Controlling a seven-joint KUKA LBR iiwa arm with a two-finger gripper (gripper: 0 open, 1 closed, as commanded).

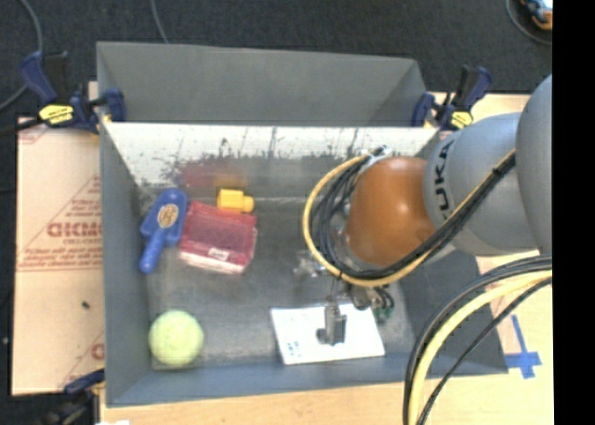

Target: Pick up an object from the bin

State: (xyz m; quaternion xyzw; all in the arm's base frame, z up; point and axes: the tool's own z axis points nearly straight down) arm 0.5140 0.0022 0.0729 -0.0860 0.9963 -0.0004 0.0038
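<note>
the gripper [332, 325] hangs low over the near right part of the bin, its dark tip directly above a flat white card [299, 338]; whether it is open or closed cannot be told from this angle. the white card lies flat on the bin floor close to the near wall, a rectangle with a little blue print towards its near left corner. the gripper's tip covers part of its middle, and whether the two touch cannot be told. just beyond the gripper sits the robot's rounded orange cover [386, 209], ringed by looping black and yellow cables [321, 219], and the grey arm [493, 181] runs off to the right over the bin's rim. to the left, well apart from the gripper, a pink translucent box [218, 239] lies on the middle left of the floor. a small yellow block [234, 200] sits just at its far edge, and a blue tool [160, 228] with a round tan label lies just beside its left side. a yellow-green ball [177, 338] rests in the near left corner of the grey bin [260, 88], apart from everything else.
</note>
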